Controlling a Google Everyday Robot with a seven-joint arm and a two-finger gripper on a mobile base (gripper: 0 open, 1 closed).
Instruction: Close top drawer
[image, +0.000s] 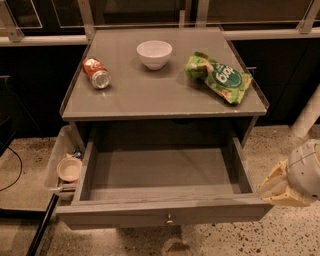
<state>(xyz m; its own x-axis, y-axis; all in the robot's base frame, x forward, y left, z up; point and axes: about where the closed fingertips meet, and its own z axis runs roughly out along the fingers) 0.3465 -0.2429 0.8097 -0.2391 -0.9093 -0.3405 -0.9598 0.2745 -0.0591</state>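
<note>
The top drawer (165, 175) of the grey cabinet stands pulled far out toward me. Its inside is plain grey and holds nothing. Its front panel (150, 215) runs along the bottom of the view, with a small round metal knob (170, 218) at its middle. My gripper (277, 187) is at the lower right, just outside the drawer's right front corner and close to the front panel's right end. Its pale fingers (274, 181) point left toward the drawer.
On the cabinet top (150, 95) lie a tipped red soda can (96, 73), a white bowl (154, 53) and a green chip bag (220, 77). A clear bin (60, 160) with a small bowl (69, 169) sits left of the drawer. Speckled floor lies around.
</note>
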